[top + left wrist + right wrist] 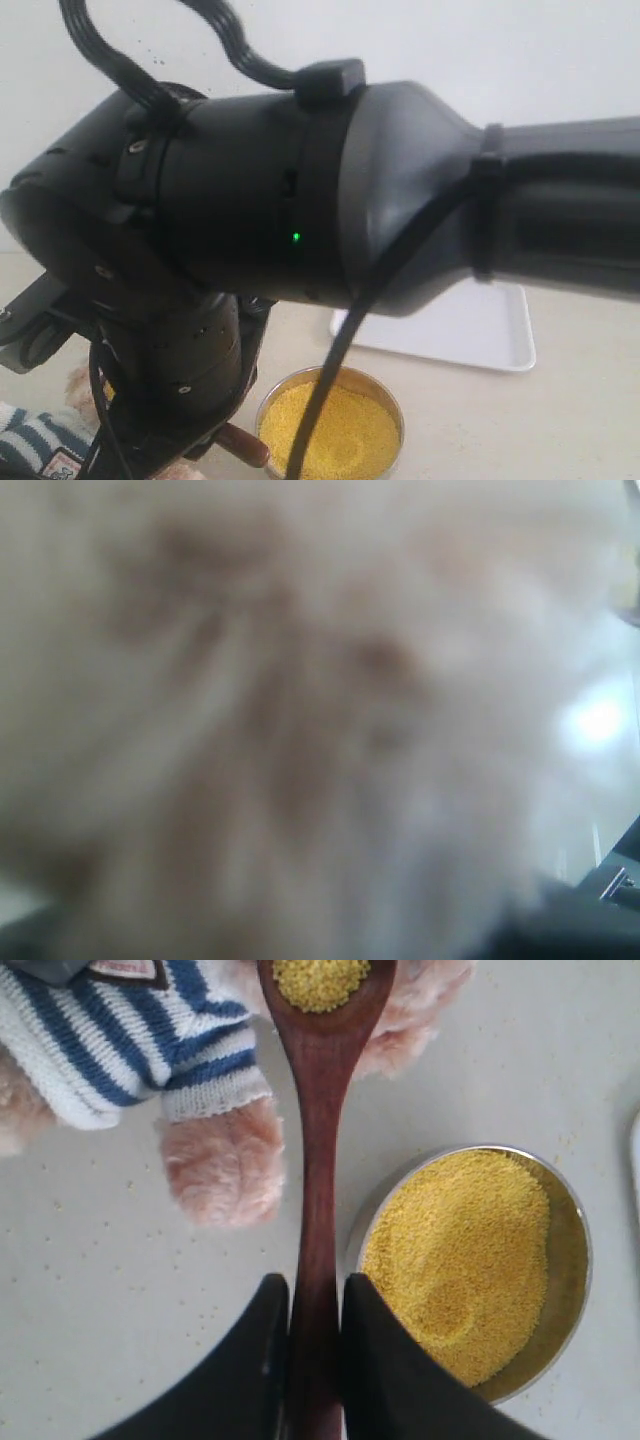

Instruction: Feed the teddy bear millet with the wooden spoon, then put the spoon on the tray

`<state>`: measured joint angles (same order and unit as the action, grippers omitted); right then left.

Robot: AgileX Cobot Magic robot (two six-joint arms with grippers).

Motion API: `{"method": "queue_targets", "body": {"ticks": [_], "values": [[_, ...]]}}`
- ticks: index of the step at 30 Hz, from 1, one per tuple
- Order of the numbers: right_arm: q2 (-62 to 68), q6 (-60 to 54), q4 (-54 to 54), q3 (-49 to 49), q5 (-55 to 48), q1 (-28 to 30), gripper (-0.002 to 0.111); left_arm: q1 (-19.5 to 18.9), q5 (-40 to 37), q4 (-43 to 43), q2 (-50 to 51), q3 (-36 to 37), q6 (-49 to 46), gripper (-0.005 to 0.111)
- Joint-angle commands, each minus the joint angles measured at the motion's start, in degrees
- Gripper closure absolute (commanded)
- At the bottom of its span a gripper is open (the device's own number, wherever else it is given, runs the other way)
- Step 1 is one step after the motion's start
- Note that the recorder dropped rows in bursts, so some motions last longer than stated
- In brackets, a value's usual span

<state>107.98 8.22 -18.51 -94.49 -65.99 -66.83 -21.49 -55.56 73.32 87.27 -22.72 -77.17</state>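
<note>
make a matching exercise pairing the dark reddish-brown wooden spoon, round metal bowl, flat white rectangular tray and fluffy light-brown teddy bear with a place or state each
Things
1. dark reddish-brown wooden spoon
2. round metal bowl
3. flat white rectangular tray
4. fluffy light-brown teddy bear

Places or states
A. partly hidden behind the black arm in the exterior view
B. holds a mound of yellow millet
C. fur blurs across the left wrist view
D. clamped in the right gripper, carrying grain

Pairs: 1-D, 2-B, 3-A, 4-C
</note>
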Motion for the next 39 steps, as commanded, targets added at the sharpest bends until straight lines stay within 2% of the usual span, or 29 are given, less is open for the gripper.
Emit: {"method": "queue_targets", "body": {"ticks": [1, 23, 28, 39], "values": [[0.6, -0.2, -3.3, -1.0, -0.2, -0.2, 0.106, -0.1, -1.1, 0.7, 0.1, 0.1, -0.4, 0.103], [3.9, -3.9, -13.8, -1.0, 1.0, -1.8, 0.106, -0.1, -1.1, 0.7, 0.1, 0.1, -0.4, 0.103], [5.9, -6.7, -22.7, -1.0, -2.9, -4.0, 0.106, -0.1, -1.1, 0.7, 0.1, 0.1, -0.4, 0.103], [8.7, -7.8, -30.1, -0.8, -4.0, -8.7, 0.106, -0.1, -1.1, 0.7, 0.1, 0.1, -0.4, 0.103]]}}
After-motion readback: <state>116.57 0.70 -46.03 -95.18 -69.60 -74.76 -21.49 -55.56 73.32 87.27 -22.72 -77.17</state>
